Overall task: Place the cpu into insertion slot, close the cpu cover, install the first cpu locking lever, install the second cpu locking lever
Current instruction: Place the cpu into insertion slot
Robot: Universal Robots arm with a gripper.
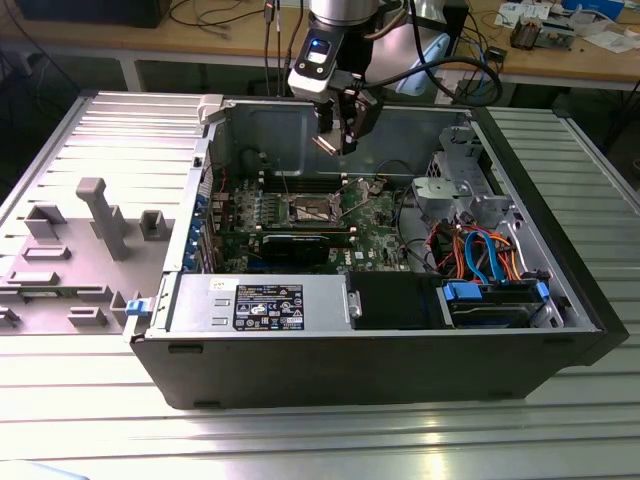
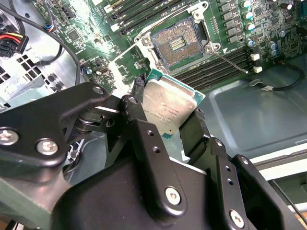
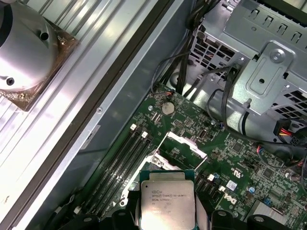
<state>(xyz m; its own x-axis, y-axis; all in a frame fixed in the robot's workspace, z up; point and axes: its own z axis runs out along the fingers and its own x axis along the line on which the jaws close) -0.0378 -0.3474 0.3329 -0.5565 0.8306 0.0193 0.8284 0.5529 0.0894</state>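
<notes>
My gripper (image 1: 336,140) hangs inside the open computer case (image 1: 400,380), above the motherboard near the back wall, shut on the cpu (image 1: 324,143). In both wrist views the cpu (image 2: 168,106) (image 3: 168,199) is a square chip with a silvery top and green rim, pinched by its edges between the black fingers (image 2: 193,132). The insertion slot (image 2: 178,44) (image 1: 313,209) lies bare below, its contact field showing. The cpu cover (image 3: 183,142) (image 1: 362,186) stands tilted up beside the slot. A thin locking lever (image 2: 231,62) sticks out from the slot frame.
Memory slots (image 3: 120,163) run beside the socket. A metal drive cage (image 1: 460,185) with orange and blue cables (image 1: 490,255) sits at the exterior view's right. A black card (image 1: 300,243) and the power supply (image 1: 260,303) lie toward the front. Left of the case stands a grey fixture tray (image 1: 90,230).
</notes>
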